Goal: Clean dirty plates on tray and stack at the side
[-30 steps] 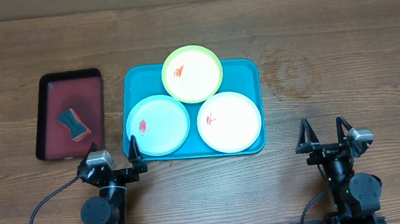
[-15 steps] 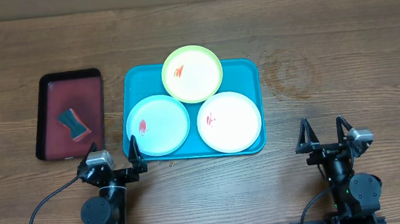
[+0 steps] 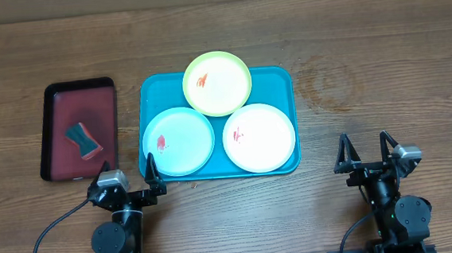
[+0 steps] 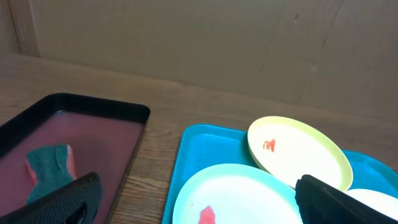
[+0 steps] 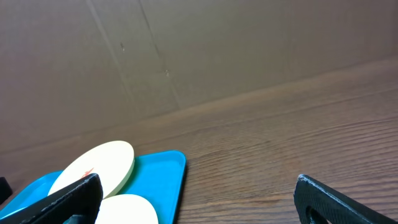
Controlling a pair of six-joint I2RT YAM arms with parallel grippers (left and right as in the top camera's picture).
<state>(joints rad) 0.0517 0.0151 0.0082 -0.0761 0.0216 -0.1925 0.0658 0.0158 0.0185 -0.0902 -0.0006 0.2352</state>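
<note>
The turquoise tray (image 3: pixel 277 79) holds three plates, each with a red smear. The yellow-green plate (image 3: pixel 217 82) is at the back, the light blue plate (image 3: pixel 178 141) front left, the white plate (image 3: pixel 259 137) front right. My left gripper (image 3: pixel 130 170) is open and empty just in front of the tray's left corner. My right gripper (image 3: pixel 365 150) is open and empty well above the table right of the tray. In the left wrist view the light blue plate (image 4: pixel 236 199) and yellow-green plate (image 4: pixel 298 149) show between my fingers (image 4: pixel 199 202). The right wrist view shows the tray's corner (image 5: pixel 165 177) between my fingers (image 5: pixel 199 199).
A dark red tray (image 3: pixel 79 129) left of the turquoise tray holds a sponge (image 3: pixel 83 139) with a grey-green top and red base; both show in the left wrist view, tray (image 4: pixel 93 130) and sponge (image 4: pixel 50 168). A cardboard wall (image 5: pixel 186 50) stands behind the wooden table (image 3: pixel 381 68).
</note>
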